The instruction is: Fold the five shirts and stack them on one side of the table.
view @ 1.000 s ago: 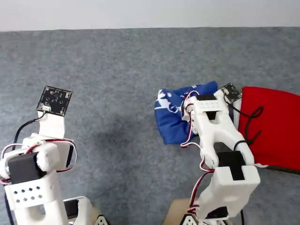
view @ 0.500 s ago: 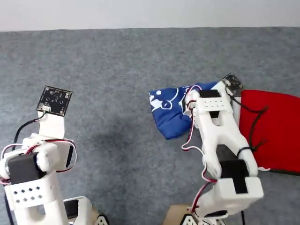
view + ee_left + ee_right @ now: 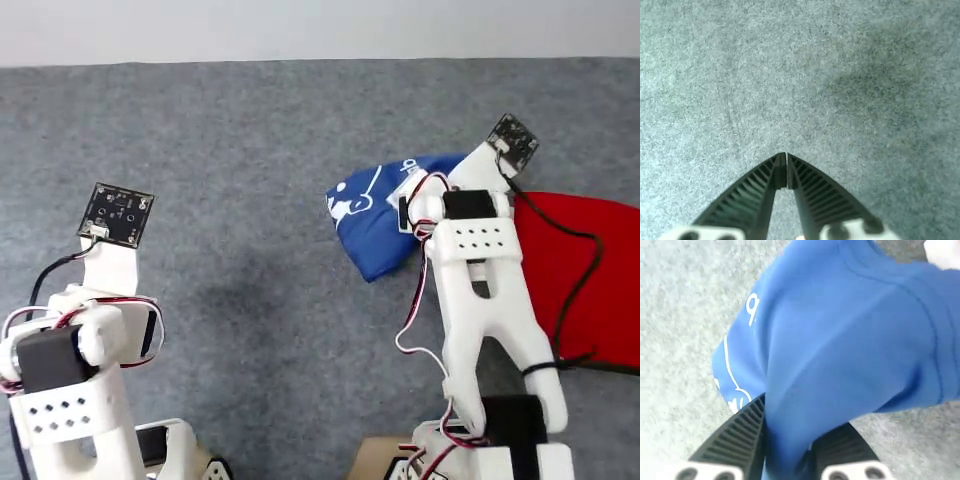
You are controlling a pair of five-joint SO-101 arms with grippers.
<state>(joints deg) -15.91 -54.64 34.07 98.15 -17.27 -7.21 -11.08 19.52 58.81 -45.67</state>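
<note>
A blue shirt with white print hangs bunched at the table's middle right, lifted off the grey table. My right gripper is shut on the blue shirt, with cloth pinched between the black fingers. A folded red shirt lies flat at the right edge, partly under the right arm. My left gripper is shut with nothing in it, held well above bare grey table at the near left, its arm parked there.
The table's grey felt runs to a white wall at the back. A brown corner shows at the front edge between the arm bases. Bare felt spans the centre and back left.
My right arm has lifted the blue shirt and stretched farther back and right, its wrist now beyond the red shirt's back edge. The left arm has stayed still.
</note>
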